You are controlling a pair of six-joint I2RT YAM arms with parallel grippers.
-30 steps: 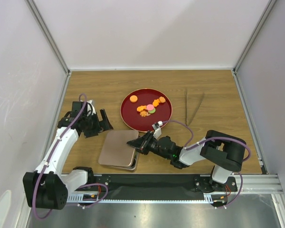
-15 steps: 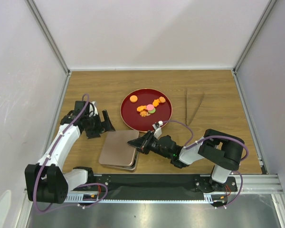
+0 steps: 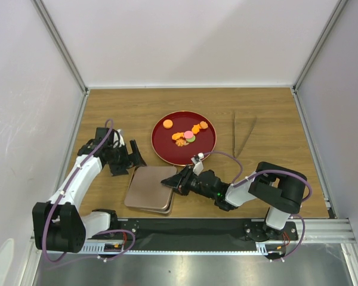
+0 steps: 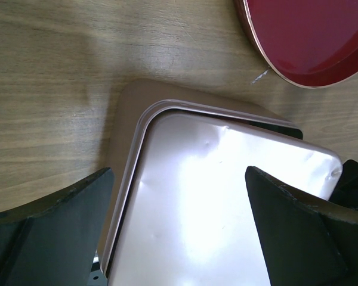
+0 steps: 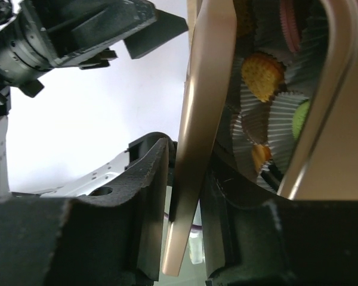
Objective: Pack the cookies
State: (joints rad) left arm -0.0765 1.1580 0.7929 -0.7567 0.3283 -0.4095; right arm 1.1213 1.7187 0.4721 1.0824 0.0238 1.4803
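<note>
Your left gripper (image 3: 130, 163) hangs spread wide above the far left corner of the pinkish lid (image 3: 146, 190). Your right gripper (image 3: 169, 182) has the lid's right edge between its fingers — whether pinching or merely straddling it, you cannot tell. Loose cookies (image 3: 188, 137) lie clustered on the red plate (image 3: 163, 150) just beyond the lid — more sit in paper cups (image 5: 286, 137) inside the box (image 4: 122, 113) beneath it.
</note>
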